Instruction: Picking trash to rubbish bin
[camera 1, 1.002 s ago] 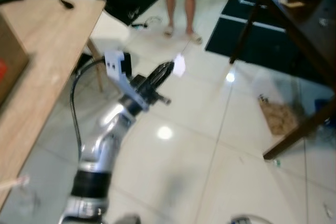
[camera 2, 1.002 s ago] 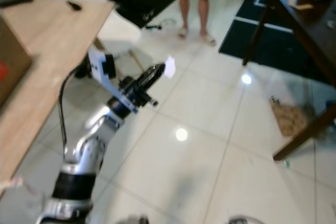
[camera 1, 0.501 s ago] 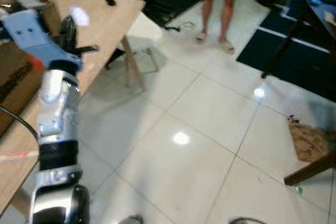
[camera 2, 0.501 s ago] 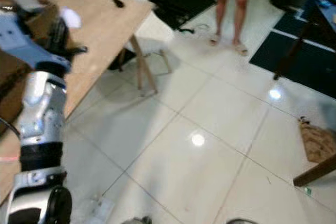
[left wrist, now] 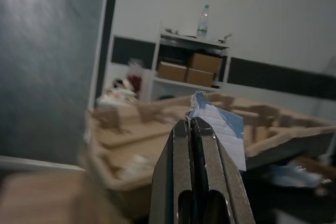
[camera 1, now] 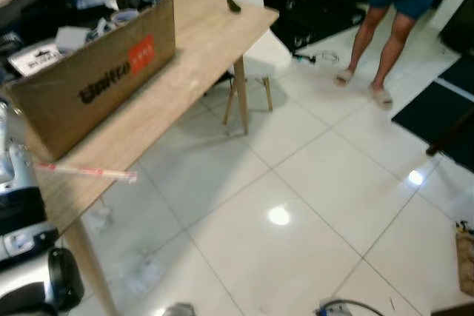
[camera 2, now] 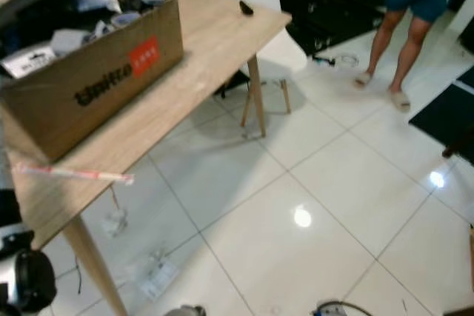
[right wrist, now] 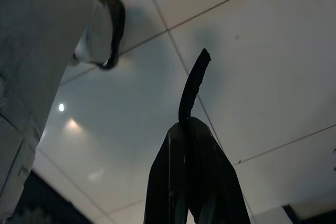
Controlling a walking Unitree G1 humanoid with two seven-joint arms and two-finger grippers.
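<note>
Left tool (left wrist: pixel 193 121): fingers pressed together on a crumpled scrap of white and blue paper (left wrist: pixel 220 129), which sticks out past the tips. This is the trash; it is in the grip, off any surface. Behind it, blurred, a white shelf unit (left wrist: pixel 189 64) with brown boxes and a clear plastic bottle (left wrist: pixel 202 22) on top.

Right tool (right wrist: pixel 186 129): fingers closed, with a thin curved black strip (right wrist: pixel 192 85) standing out of the tips. Cannot tell what the strip is. It hangs over the glossy white tile floor (right wrist: pixel 247 51).

Head views: light wooden table (camera 1: pixel 200 57) on the robot's left, carrying an open brown cardboard box with a red label (camera 1: pixel 96 72) full of loose items. A thin pale stick with red markings (camera 1: pixel 85 172) lies at the table's near edge, one end overhanging. White moulded chair (camera 1: pixel 252 5) beyond the far corner. A person in blue shorts and sandals (camera 1: pixel 389 20) stands well apart on the floor. Scraps of clear wrapper (camera 2: pixel 159 275) lie on the floor near the table leg.

No rubbish bin located; judged step: carry the held paper while searching for it.

To do it well:
- keep the left fingers clenched, since the scrap is held only by one edge;
- turn slowly, as fast turning would blur the views;
- keep the arm off the table edge and box;
- give the person room.
</note>
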